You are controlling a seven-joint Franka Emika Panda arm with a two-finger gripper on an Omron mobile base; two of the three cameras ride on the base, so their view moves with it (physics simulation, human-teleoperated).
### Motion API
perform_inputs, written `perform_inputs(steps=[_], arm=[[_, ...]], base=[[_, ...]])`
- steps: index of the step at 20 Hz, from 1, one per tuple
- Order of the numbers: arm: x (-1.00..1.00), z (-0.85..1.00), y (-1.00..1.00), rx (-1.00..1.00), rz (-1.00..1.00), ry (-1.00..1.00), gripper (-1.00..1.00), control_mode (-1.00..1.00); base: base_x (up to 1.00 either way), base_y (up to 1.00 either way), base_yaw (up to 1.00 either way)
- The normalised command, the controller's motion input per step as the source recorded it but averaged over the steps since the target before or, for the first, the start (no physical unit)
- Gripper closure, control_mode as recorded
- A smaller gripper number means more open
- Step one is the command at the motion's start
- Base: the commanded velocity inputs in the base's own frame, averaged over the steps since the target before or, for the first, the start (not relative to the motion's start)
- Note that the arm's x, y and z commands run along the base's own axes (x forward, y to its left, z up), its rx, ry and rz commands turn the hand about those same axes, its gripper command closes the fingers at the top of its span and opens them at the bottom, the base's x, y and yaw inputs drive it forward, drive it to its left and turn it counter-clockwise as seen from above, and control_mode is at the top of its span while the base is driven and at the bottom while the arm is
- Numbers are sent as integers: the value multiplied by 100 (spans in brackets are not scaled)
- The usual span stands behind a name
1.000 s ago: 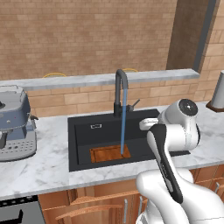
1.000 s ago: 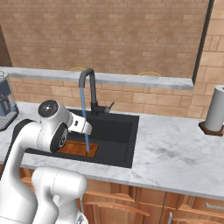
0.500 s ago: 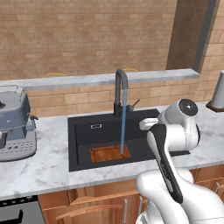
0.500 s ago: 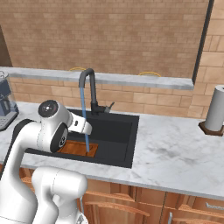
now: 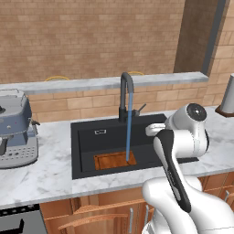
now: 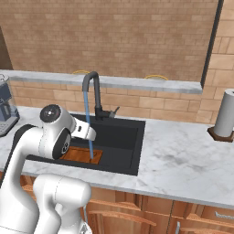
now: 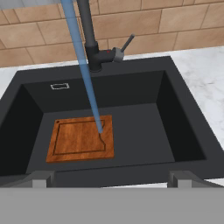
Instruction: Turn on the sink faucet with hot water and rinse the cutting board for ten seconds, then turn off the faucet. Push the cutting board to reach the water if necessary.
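The dark gooseneck sink faucet (image 5: pixel 124 93) (image 6: pixel 91 87) (image 7: pixel 87 30) stands behind the black sink (image 5: pixel 87 137) (image 6: pixel 125 137) (image 7: pixel 175 118). Its thin lever (image 7: pixel 127 43) points up and to the right. A thin blue stream of water (image 5: pixel 129 128) (image 6: pixel 88 132) (image 7: pixel 85 74) falls from the spout. It lands near the right edge of the reddish-brown cutting board (image 5: pixel 112 160) (image 6: pixel 77 155) (image 7: pixel 78 139), which lies flat on the basin floor at the front left. My gripper (image 7: pixel 111 178) hovers over the sink's front rim, open, with nothing between its fingertips (image 7: pixel 41 179).
A grey coffee machine (image 5: pixel 13 128) stands on the marble counter (image 6: pixel 183 160) left of the sink. A paper towel roll (image 6: pixel 226 119) stands at the far right. A stone ledge (image 5: pixel 91 83) and a brick wall run behind the faucet.
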Motion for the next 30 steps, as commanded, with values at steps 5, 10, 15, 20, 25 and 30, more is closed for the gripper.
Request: perform_inputs(steps=[5, 10, 15, 20, 25, 30], arm=[[0, 0, -15, 0, 0, -3, -100, -100], [0, 0, -25, 0, 0, -22, -100, -100], [0, 0, -15, 0, 0, -33, -100, -100], [2, 0, -2, 0, 0, -31, -100, -100], [8, 0, -1, 0, 0, -21, -100, -100], [26, -6, -4, 1, 0, -10, -100, -100]], base=[[0, 0, 0], [0, 0, 0], [0, 0, 0], [0, 0, 0], [0, 0, 0], [0, 0, 0]])
